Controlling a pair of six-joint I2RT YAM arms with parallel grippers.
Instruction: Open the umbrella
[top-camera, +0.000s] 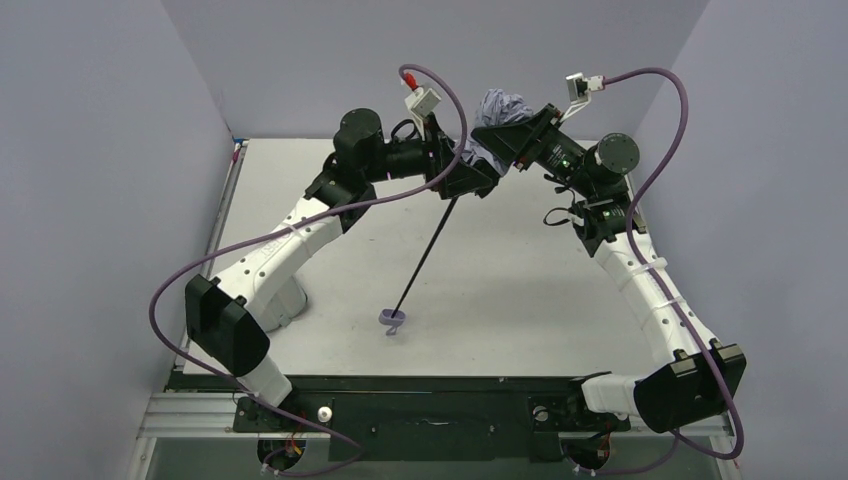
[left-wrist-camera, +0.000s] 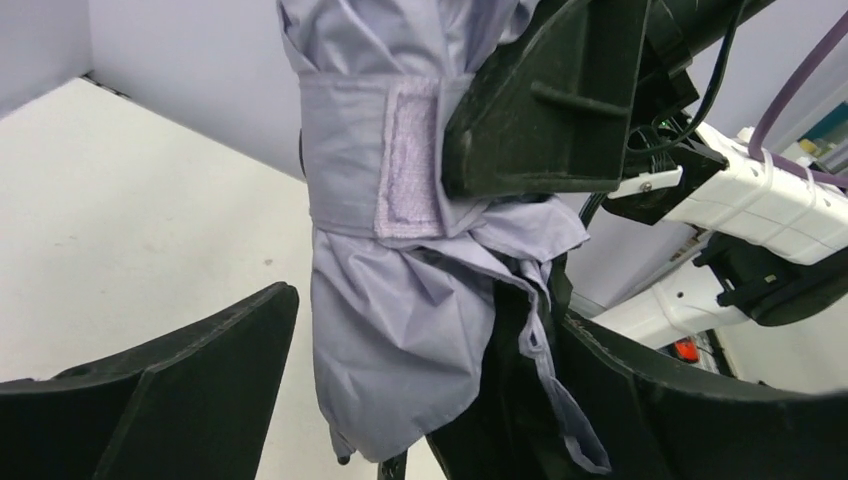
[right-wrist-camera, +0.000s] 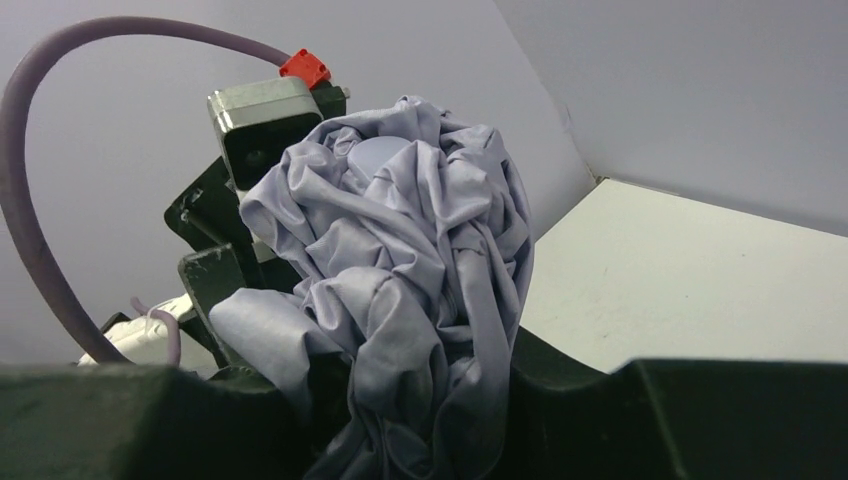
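Closest in, the left fingers (left-wrist-camera: 150, 400) fill the bottom of the left wrist view, one on each side of the umbrella (left-wrist-camera: 390, 340). A thin gap shows between the left-hand one and the cloth, and the other lies against it. I cannot tell whether they pinch anything. Between them hangs the gathered canopy (left-wrist-camera: 360, 40), pale lavender, with its strap (left-wrist-camera: 345, 150) wrapped round it and a fuzzy fastening patch (left-wrist-camera: 412, 160) facing out. Just right of that patch the right fingers (left-wrist-camera: 540, 110) press into the bundle. The right wrist view shows crumpled cloth rising from between them, so they look clamped on the canopy.

From above, the umbrella is held in the air over the far middle of the worktop (top-camera: 520, 290), canopy end up, between the two arms. The thin black shaft (top-camera: 428, 250) is drawn out and slants down toward the near side. It ends at the small handle (top-camera: 392, 319) with its loop, at or just above the worktop. I cannot tell if it touches.

By my judgement the task is partway. The shaft is extended, but the canopy is still bunched and has not spread. What is left is to free the strap if it binds, then push the sliding collar along the shaft until the canopy spreads and locks.

No box, bag or other container shows.
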